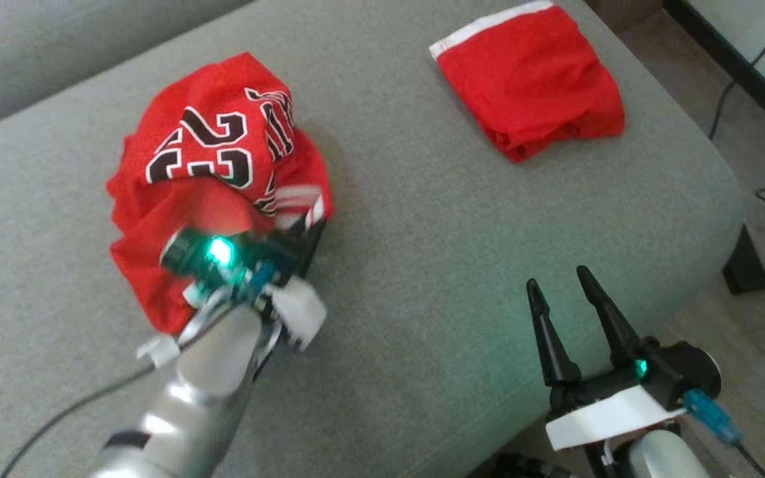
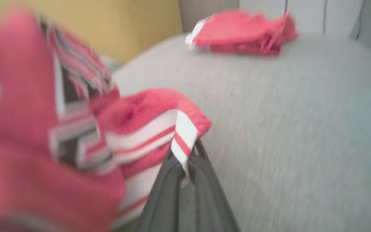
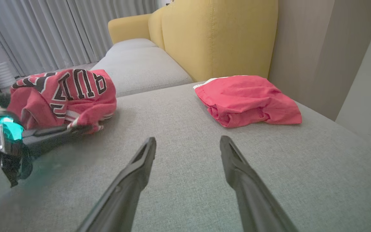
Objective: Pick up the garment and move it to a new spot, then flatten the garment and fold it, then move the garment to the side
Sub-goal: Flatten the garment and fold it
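Jaws of the left gripper (image 1: 311,229), left of centre in the head view, pinch the striped hem of the jersey (image 1: 210,153). It is bunched at upper left over the sofa (image 1: 422,279). Jaws of the right gripper (image 1: 560,282), at lower right, are spread and hold nothing. Folded shorts (image 1: 528,79) lie at upper right, well apart from the jersey.

Left wrist view (blurred): both jaws close on the red-and-white hem at lower centre.

Right wrist view: spread jaws above the sofa; jersey at left, shorts right of centre.
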Controlling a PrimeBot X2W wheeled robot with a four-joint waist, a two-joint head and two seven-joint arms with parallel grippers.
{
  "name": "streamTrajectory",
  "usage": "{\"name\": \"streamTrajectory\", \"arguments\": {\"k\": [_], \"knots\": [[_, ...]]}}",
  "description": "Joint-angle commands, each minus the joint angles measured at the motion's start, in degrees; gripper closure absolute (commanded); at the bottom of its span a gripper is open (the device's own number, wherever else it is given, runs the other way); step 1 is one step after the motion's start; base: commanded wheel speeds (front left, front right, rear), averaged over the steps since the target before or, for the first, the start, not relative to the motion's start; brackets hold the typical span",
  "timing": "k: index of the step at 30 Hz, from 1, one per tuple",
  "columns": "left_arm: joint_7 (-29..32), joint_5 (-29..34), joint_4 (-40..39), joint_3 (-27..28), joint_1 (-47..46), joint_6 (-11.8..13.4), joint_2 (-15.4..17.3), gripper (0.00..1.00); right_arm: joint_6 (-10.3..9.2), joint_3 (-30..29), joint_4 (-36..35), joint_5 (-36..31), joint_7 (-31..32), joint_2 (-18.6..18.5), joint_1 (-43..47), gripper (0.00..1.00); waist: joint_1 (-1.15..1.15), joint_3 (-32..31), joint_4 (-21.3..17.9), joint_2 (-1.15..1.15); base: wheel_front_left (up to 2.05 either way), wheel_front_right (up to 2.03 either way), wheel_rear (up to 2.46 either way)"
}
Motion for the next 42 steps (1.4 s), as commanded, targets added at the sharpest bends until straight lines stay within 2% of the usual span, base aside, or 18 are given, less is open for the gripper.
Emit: {"name": "streamTrajectory", "arguments": {"k": [1, 7, 13, 18, 22, 24, 27, 28, 29, 34, 35, 36, 39, 42], "knots": [[-0.90, -0.93, -3.30, 0.89, -5.03, -0.24, 0.47, 1.00, -0.04, 1.34, -1.47, 0.37, -0.37, -0.22, -0.67, 0.00, 0.00, -1.71, 1.08, 0.00, 0.00, 0.00, 0.00], [-1.04, -5.78, -11.29, 0.54, -16.43, -1.94, 0.67, 1.00, -0.04, 1.97, -0.94, 0.01, -0.37, -0.22, 0.99, 0.00, 0.00, -6.34, 3.94, 0.00, 0.00, 0.00, 0.00], [-0.91, -10.44, -14.34, 4.16, -28.50, -2.26, 4.42, 1.00, -0.04, 1.83, -0.52, -1.02, -0.37, -0.22, 2.56, 0.00, 0.00, -10.22, 7.25, 0.00, 0.00, 0.00, 0.00], [-0.02, -15.71, -16.60, 7.89, -30.21, -2.30, 7.17, 1.00, -0.04, 1.11, -0.52, -2.03, -0.37, -0.22, 3.83, 0.00, 0.00, -12.07, 11.68, 0.00, 0.00, 0.00, 0.00], [1.60, -20.85, -18.05, 10.32, -20.65, -2.31, 9.52, 1.00, -0.04, 0.35, -0.85, -2.37, -0.37, -0.22, 4.75, 0.00, 0.00, -12.64, 15.65, 0.00, 0.00, 0.00, 0.00], [1.87, -23.12, -18.45, 11.48, -13.03, -2.16, 10.61, 1.00, -0.04, 0.09, -0.98, -2.46, -0.37, -0.22, 4.98, 0.00, 0.00, -12.44, 17.50, 0.00, 0.00, 0.00, 0.00], [1.23, -26.73, -18.69, 14.00, 0.44, -0.65, 11.50, 1.00, -0.04, -0.22, -1.20, -2.55, -0.37, -0.22, 4.77, 0.00, 0.00, -11.41, 19.61, 0.00, 0.00, 0.00, 0.00], [0.33, -28.74, -18.79, 15.89, 8.87, 0.76, 11.45, 1.00, -0.04, -0.73, -1.51, -2.42, -0.37, -0.22, 4.47, 0.00, 0.00, -10.33, 20.95, 0.00, 0.00, 0.00, 0.00], [-0.08, -29.64, -18.95, 16.76, 12.61, 1.37, 11.02, 1.00, -0.04, -0.81, -1.53, -2.47, -0.37, -0.22, 4.36, 0.00, 0.00, -9.87, 21.58, 0.00, 0.00, 0.00, 0.00], [-1.02, -31.33, -21.28, 19.18, 26.13, 2.26, 8.45, 1.00, -0.04, -1.19, -1.17, -2.63, -0.37, -0.22, 4.60, 0.00, 0.00, -8.72, 24.41, 0.00, 0.00, 0.00, 0.00], [-1.06, -31.25, -22.00, 19.36, 27.64, 2.09, 8.04, 0.64, -0.04, -1.26, -1.13, -2.65, -0.37, -0.22, 4.60, 0.00, 0.00, -8.55, 24.90, 0.00, 0.00, 0.00, 0.00], [-1.08, -30.87, -23.09, 19.74, 28.74, 2.12, 7.80, 0.00, -0.04, -1.25, -1.08, -2.67, -0.37, -0.22, 4.53, 0.00, 0.00, -8.39, 25.29, 0.00, 0.00, 0.00, 0.00], [-1.10, -28.17, -26.69, 20.32, 30.69, 2.57, 8.17, 0.00, -0.04, -1.02, -0.90, -2.72, -0.37, -0.28, 4.01, 0.00, 0.00, -8.03, 25.81, 0.00, 0.00, 0.00, 0.00], [-1.11, -23.07, -30.32, 19.39, 29.73, 3.76, 10.71, 0.00, -0.04, -0.85, -0.93, -2.64, -0.37, -0.42, 3.32, 0.00, 0.00, -7.37, 25.71, 0.00, 0.00, 0.00, 0.00]]}}
